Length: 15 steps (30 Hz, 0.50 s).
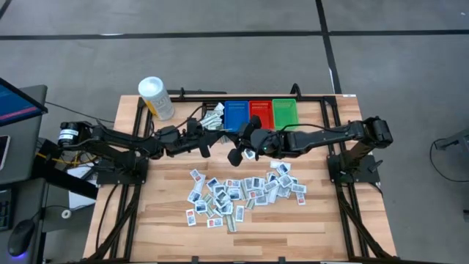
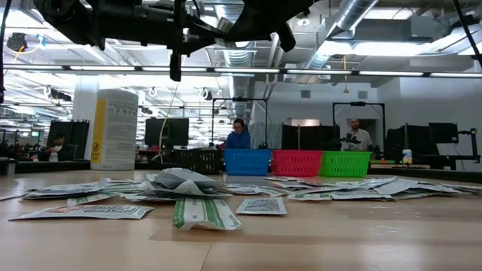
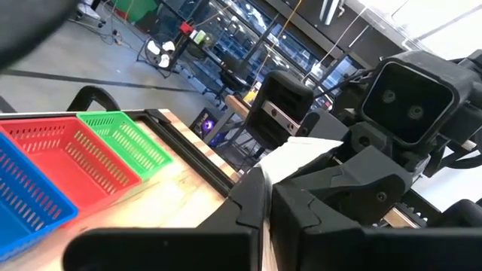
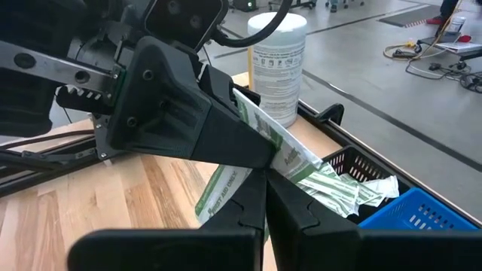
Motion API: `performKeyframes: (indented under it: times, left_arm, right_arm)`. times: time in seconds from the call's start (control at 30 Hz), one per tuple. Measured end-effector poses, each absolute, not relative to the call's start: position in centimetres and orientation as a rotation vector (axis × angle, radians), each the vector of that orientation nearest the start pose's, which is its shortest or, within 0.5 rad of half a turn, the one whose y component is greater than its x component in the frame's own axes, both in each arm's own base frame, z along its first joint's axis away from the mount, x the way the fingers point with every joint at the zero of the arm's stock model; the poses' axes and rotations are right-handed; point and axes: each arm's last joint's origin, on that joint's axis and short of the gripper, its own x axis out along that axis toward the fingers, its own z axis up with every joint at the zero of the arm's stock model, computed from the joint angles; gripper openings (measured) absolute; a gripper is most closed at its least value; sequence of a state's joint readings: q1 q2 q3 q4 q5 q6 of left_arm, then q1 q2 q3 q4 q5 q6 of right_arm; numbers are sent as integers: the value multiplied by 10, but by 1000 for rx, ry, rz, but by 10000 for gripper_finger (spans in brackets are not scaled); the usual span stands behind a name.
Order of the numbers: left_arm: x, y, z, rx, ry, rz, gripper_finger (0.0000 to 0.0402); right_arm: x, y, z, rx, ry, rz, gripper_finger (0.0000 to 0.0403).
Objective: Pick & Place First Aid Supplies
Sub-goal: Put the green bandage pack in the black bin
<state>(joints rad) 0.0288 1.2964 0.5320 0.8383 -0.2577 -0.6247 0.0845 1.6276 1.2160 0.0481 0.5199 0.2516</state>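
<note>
**benchrat:** Wood table, open lab behind it. What step is this? I'm watching the one packet [image 4: 280, 147] up in the air, white with green print, just in front of the black bin [image 4: 350, 162] on the side facing the pile [image 1: 242, 194].

**gearhead_42:** Looks like a mid-air hand-off to me. Both grippers are clamped on that same packet. The right gripper [image 4: 265, 181] is pinched shut on its lower end, and the left gripper [image 3: 263, 184] is closed on the upper part, fingertips almost nose to nose.

**benchrat:** So who's giving and who's taking?

**gearhead_42:** Can't tell from this. My guess is it ends up in the black bin, since that one already has green-striped packets lying in it.

**benchrat:** And next?

**gearhead_42:** One side has to let go cleanly while the other keeps its pinch. If both hold on and pull away, that thin wrapper bends or tears. Then it's a short carry over the black bin's wall, and open above it.

**benchrat:** Rest of the job?

**gearhead_42:** Early days, I'd say. Dozens of packets are spread flat on the table, farther from the black bin, toward the front edge.

**benchrat:** Arm pose?

**gearhead_42:** Both are stretched out nearly level from opposite sides and meet near the black bin, well above the tabletop. Wrists point at each other, so each wrist camera stares straight at the other gripper.
</note>
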Motion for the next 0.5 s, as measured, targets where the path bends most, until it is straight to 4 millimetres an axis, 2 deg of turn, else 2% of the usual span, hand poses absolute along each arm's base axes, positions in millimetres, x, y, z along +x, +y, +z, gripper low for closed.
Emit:
performKeyframes:
  times: [0.1,0.5]
  left_arm:
    - [262,15,238,-628,-158,251,10]
    - [262,17,238,-627,-158,258,9]
  right_arm:
    - [370,17,290,133,301,-472,13]
    - [367,17,285,119,367,-481,130]
